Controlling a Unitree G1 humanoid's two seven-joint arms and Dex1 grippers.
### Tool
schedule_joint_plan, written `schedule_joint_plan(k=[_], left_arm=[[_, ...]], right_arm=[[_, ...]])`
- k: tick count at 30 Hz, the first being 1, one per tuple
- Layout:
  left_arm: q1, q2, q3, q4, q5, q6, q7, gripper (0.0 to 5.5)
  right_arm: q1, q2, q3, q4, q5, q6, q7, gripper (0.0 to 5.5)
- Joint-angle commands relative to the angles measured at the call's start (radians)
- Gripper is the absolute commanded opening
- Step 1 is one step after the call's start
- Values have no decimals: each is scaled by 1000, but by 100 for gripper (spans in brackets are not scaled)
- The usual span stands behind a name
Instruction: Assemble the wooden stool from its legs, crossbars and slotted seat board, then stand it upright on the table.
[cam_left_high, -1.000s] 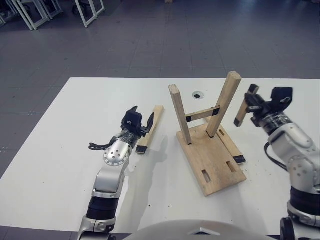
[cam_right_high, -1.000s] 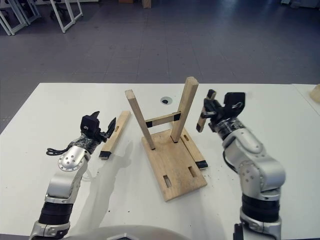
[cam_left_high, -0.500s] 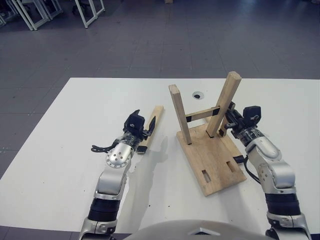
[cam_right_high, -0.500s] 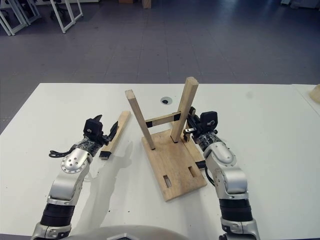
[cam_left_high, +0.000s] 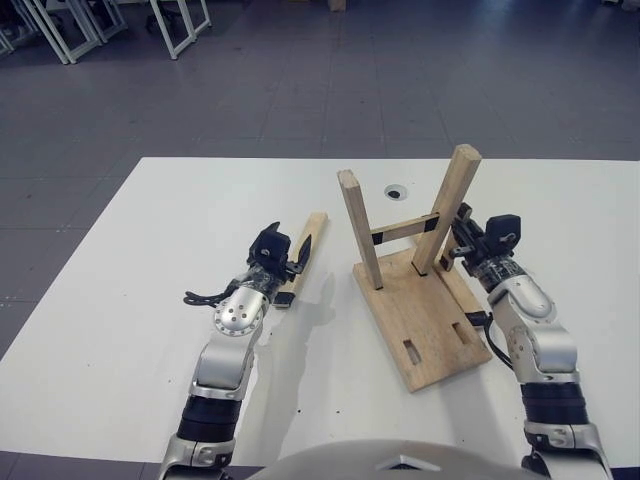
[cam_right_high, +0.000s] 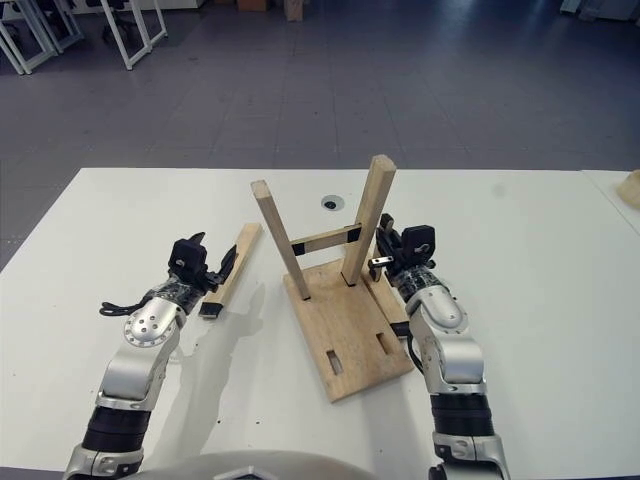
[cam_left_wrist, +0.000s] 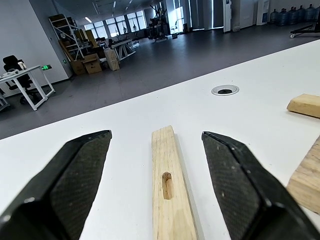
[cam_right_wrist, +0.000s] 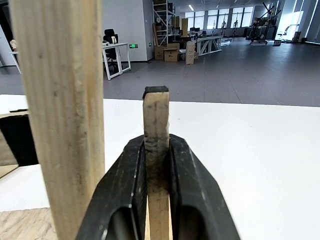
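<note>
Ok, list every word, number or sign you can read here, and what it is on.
None can be read.
The pale slotted wooden seat board, its two upright wooden legs and the loose slotted wooden bar carry no print.
The small green lit sign in the room behind is too blurred to read.

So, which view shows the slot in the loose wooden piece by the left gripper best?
The left wrist view: the loose wooden piece lies on the table, seen between the open left gripper's fingers, slot facing up. The eye views show it as a thin strip, slot barely discernible.
</note>
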Motion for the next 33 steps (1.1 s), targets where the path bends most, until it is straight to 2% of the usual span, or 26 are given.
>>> schedule_joint_plan(k=[1,5,8,15,22,29,30,33], left_arm=[[-9,-1,-4,5,9,0,1,335],[-9,-6,-8,11,12,-2,4,335],[-1,-12,-12,7,13,0,8,335],[23,-33,-29,-4,18,1,18,335],[34,-37,-34,-9,18,5,29,335],[36,-45,-39,-2,21,0,36,335],[36,-46,-40,-2,22,0,35,335],[37,-46,-39,0,26,0,32,335]], right_arm=[[12,-3,-9,15,-19,7,7,39],[105,36,17,100,-66,-74,5,39],[189,77,-27,166,-100,-192,-61,39],[348,78,-38,344,-179,-374,-87,39],[383,87,-71,171,-115,-346,-78,39],[259,80,-115,-53,-86,-255,-137,39],[249,78,-119,-66,-86,-248,-142,76],[235,74,-133,-89,-85,-229,-146,124]])
